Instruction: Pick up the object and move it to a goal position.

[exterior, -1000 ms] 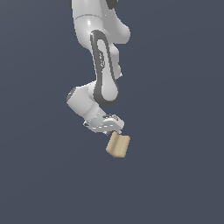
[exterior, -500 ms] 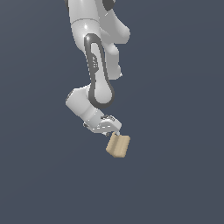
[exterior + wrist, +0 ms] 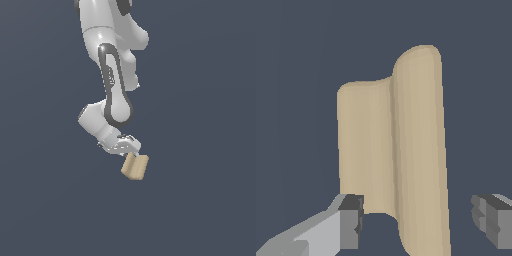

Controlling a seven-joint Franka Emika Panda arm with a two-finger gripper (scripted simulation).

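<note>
The object (image 3: 135, 167) is a tan, blocky piece with rounded edges, lying on the dark grey floor. In the wrist view the object (image 3: 391, 150) fills the middle and shows a groove running along its length. My gripper (image 3: 133, 150) hangs just above the object's upper end, tilted. In the wrist view my gripper (image 3: 418, 220) is open and straddles the piece. One fingertip (image 3: 351, 220) is at the object's edge. The other fingertip (image 3: 490, 220) stands well apart from it. Nothing is held.
The floor (image 3: 200, 200) is a plain dark grey surface. The white arm (image 3: 112, 90) rises above the gripper toward the top of the exterior view.
The arm has eased the gripper a little lower, closer onto the object. The object has not moved.
</note>
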